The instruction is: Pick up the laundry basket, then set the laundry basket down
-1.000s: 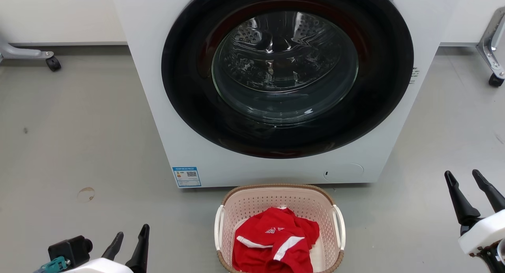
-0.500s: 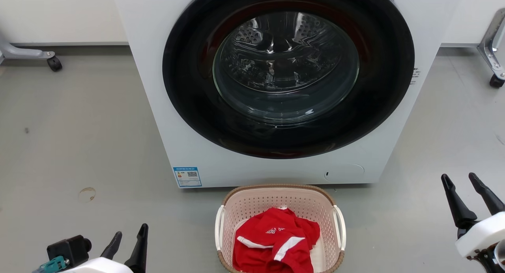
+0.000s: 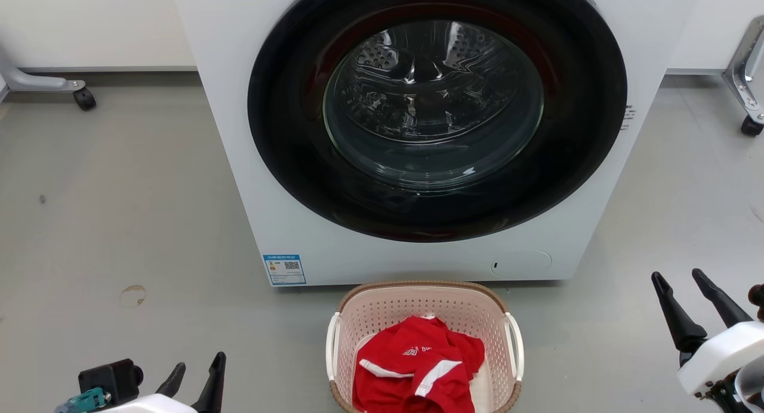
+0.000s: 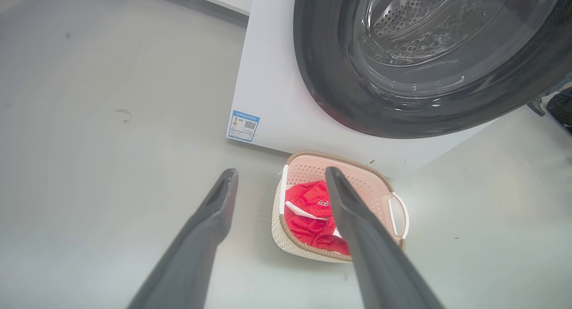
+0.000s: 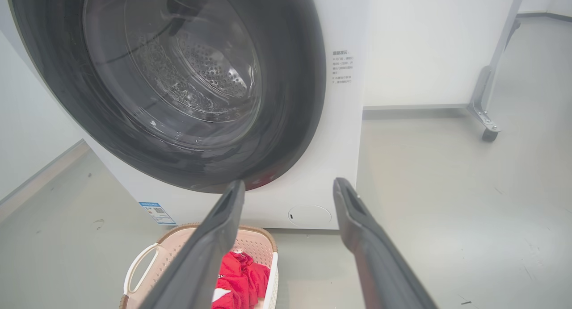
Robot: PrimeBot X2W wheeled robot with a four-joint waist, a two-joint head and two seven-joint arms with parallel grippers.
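- Head view: the laundry basket point(image 3: 418, 305) stands on the floor point(image 3: 119, 210), low and centred, its far rim just in front of the washing machine point(image 3: 227, 132). I cannot tell whether the two touch.
- The basket is thin perforated plastic, so it is probably light and a little springy. Its walls may bow if squeezed. The red garment point(image 3: 418, 368) heaped inside is soft and should add little weight.
- The best hold is likely the white side handles point(image 3: 330, 353), one on each short side. They are open loops that a finger could hook under. The brown woven-look rim is a poorer second choice, and a one-sided lift would tip the basket.
- The left end effector point(image 3: 200, 365) hangs at the lower left, well apart from the basket, with its fingers spread and nothing between them.
- The right end effector point(image 3: 677, 277) sits at the lower right, also well apart, spread wide and empty.
- A blue sticker point(image 3: 285, 269) with a QR code sits on the machine's lower front. There is small grey print point(image 5: 342, 67) beside the door and a white logo on the garment. None of this writing is legible.
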